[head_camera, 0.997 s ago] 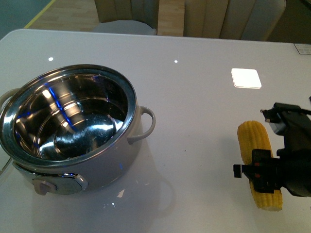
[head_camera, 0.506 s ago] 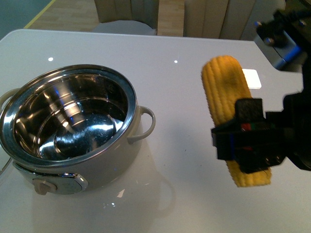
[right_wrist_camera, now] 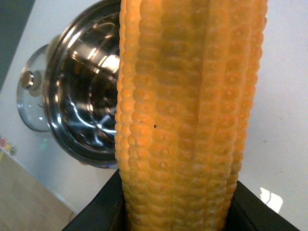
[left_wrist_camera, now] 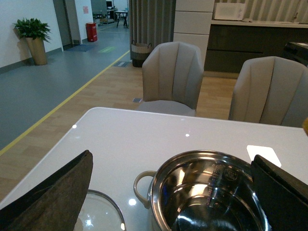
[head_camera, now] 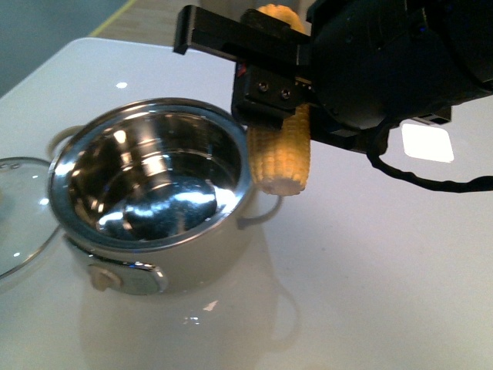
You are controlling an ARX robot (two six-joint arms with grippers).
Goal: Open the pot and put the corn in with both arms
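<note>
Front view: the pot stands on the white table with its steel interior exposed and nothing inside. The glass lid lies flat on the table just beside the pot, on the robot's left. The opening step is therefore judged complete. The right gripper is clamped on the corn, one black jaw on each side of the cob. It holds the cob roughly upright in the air, clear of the table. The cob's lower end hangs just beside the pot rim on the robot's right, above the side handle. Remaining work, as judged: carry the cob over the opening, lower it, and release. In the right wrist view the corn fills most of the frame, with the pot and lid off to one side, which suggests the cob is not yet above the opening. In the left wrist view the left gripper is spread wide and holds nothing. Its fingers frame the pot from above. Limits of observation: the cob's middle is covered by the gripper. The lid is cropped at the frame edge. The left arm does not appear in the front view. The near handle is largely hidden behind the cob.
</note>
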